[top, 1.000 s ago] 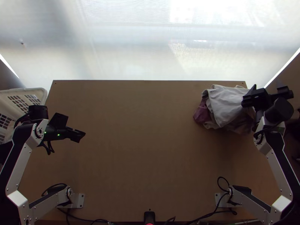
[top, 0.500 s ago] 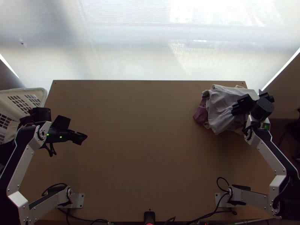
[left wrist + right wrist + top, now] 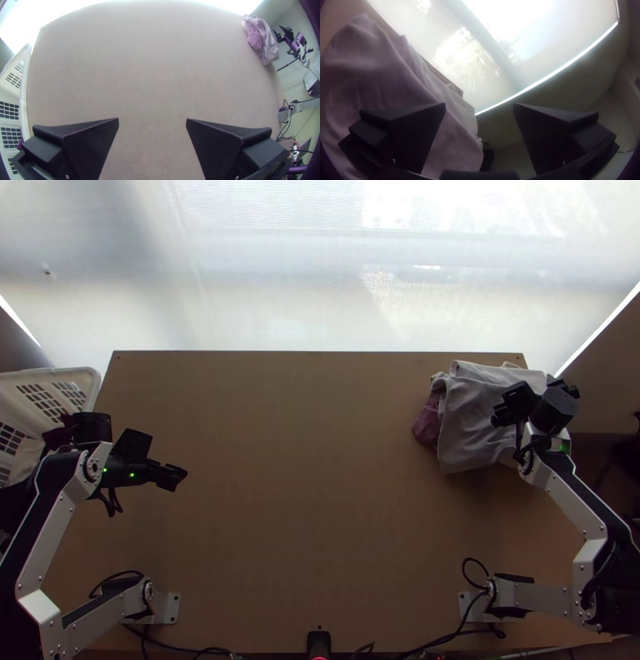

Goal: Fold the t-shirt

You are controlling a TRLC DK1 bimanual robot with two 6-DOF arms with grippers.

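Item: my left gripper (image 3: 163, 456), spread wide, empty. Item: my right gripper (image 3: 538, 386), likewise (the t-shirt (image 3: 472, 428) lay bunched beside it).

a: cloth (image 3: 472, 432)?
b: pale grey, plain; one part (image 3: 429, 422) mauve.
a: table (image 3: 320, 500)?
b: brown, no print.
a: basket (image 3: 84, 374)?
b: white, with a grid of dark openings.
a: left arm (image 3: 42, 540), right arm (image 3: 564, 490)?
b: silver-grey links, black joints, both. two bright green lights (image 3: 132, 475) on the left; a green patch (image 3: 565, 446) on the right.
a: left gripper (image 3: 154, 457)?
b: black; fingers (image 3: 90, 143) finely ribbed.
a: right gripper (image 3: 537, 391)?
b: black as well.
a: cables (image 3: 436, 642)?
b: black.
a: window (image 3: 280, 276)?
b: milky white, greyer streaks.
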